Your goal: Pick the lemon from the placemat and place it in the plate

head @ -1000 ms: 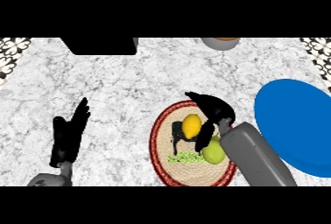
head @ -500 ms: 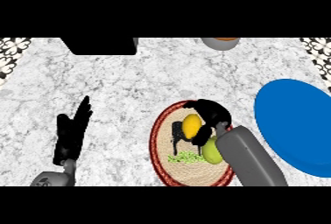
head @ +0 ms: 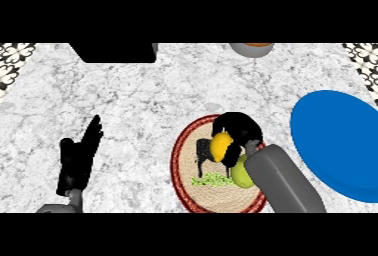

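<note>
Since the lemon is the thing to be moved, every place below is given from the placemat

Lemon: the lemon lies over the placemat's upper middle, yellow, with black fingers curved over its top and right side
Right hand: the right hand is curled round the lemon, grasping it; its grey forearm runs off past the placemat's lower right rim
Placemat: the placemat is round and woven, tan with a dark red border; whether the lemon rests on it or is just lifted, I cannot tell
Other fruit: a green fruit sits on the placemat's lower right part, touching the forearm, with a patch of pale green bits beside it
Plate: the plate is blue and lies just beside the placemat on its right, with nothing on it
Progress: the grasp looks made; lifting, carrying rightward to the plate and releasing are left, as I judge it
Left hand: the left hand rests well to the placemat's left, fingers straight and released, holding nothing
Surface: the counter is white and grey marble all round the placemat
Room: beyond the placemat, at the counter's far edge, a black block and a grey bowl with an orange inside; patterned tile shows at both far corners
</note>
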Robot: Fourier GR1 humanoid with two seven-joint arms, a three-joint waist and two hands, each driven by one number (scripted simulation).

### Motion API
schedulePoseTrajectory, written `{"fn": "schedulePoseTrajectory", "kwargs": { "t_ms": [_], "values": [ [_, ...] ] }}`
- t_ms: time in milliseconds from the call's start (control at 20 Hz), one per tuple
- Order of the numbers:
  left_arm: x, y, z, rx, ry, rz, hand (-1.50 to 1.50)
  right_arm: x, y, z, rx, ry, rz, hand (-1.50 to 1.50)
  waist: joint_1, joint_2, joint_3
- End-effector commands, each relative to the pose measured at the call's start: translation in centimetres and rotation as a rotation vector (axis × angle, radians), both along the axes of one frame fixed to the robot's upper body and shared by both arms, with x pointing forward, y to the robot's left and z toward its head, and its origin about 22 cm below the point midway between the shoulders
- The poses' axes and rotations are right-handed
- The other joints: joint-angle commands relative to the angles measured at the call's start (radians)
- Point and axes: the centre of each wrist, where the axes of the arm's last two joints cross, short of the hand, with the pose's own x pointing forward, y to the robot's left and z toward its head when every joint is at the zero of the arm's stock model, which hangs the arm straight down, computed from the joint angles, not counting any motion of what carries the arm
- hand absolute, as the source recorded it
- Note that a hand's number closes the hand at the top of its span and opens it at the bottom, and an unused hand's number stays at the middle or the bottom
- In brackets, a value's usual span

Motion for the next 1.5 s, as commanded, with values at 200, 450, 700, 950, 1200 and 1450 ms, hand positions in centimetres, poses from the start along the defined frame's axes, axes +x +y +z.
{"fn": "schedulePoseTrajectory", "kwargs": {
  "t_ms": [200, 450, 700, 950, 1200, 1450],
  "values": [
    [-0.2, -0.8, 0.7, -0.002, 0.001, 0.022, 0.0, -1.0, -5.6, 0.7, -0.06, -0.27, -0.137, 1.5, -0.01, -0.004, 0.0],
    [-0.9, -0.1, 0.4, -0.002, 0.015, 0.025, 0.0, -5.1, -8.3, 1.4, -0.038, -0.441, -0.234, 1.5, -0.024, -0.008, 0.0],
    [1.0, 1.1, 1.8, 0.003, -0.004, 0.026, 0.0, -6.0, -9.0, 8.4, 0.04, -0.623, -0.242, 1.5, -0.024, -0.006, -0.001],
    [-1.2, 0.4, -1.0, 0.006, 0.008, 0.038, 0.0, -9.0, -11.2, 10.3, 0.055, -0.873, -0.422, 1.5, -0.033, -0.008, -0.001],
    [0.8, -1.0, 2.4, 0.002, -0.011, 0.012, 0.0, -9.0, -14.5, 12.7, 0.04, -0.866, -0.572, 1.5, -0.01, -0.002, 0.0],
    [-0.8, -2.1, 0.8, -0.006, 0.01, 0.004, 0.0, -7.5, -17.5, 13.7, 0.034, -0.802, -0.655, 1.5, -0.003, -0.001, 0.0]
  ]
}}
